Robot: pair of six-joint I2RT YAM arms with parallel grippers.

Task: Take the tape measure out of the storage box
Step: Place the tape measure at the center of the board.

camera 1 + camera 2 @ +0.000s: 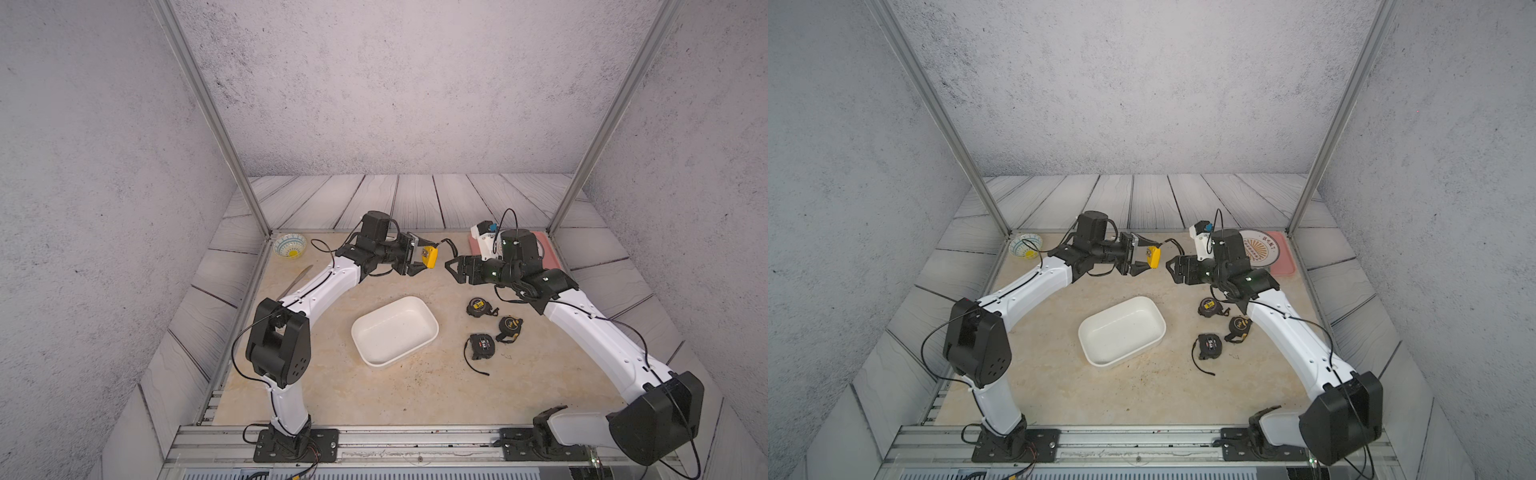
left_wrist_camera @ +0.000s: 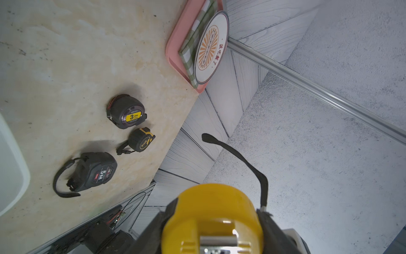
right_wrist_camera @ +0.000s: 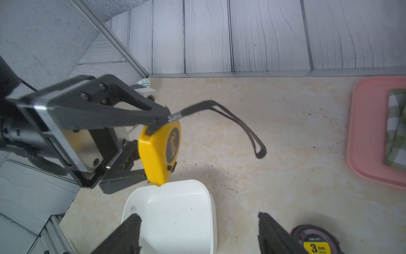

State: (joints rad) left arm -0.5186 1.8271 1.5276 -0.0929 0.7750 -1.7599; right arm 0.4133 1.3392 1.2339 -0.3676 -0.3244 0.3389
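The left gripper (image 1: 426, 258) is squeezing the yellow tape measure (image 1: 430, 256), holding it up in the air, outside the white storage box (image 1: 395, 328); the right gripper (image 3: 197, 217) is hanging wide open, holding nothing.

Looks like a robot test booth in a laboratory, not a real room: grey wall panels (image 1: 395, 83) with a printed plaster look, set behind bare aluminium posts (image 1: 210, 112), and below them slanted boards (image 1: 415, 199) with a printed wood grain. Confirmed also by two white and black robot arms, the left arm (image 1: 328, 278) and the right arm (image 1: 594, 332), fixed through black base plates (image 1: 295, 446) to an aluminium rail (image 1: 415, 436) at the near edge of a marble-look tabletop (image 1: 415, 395).
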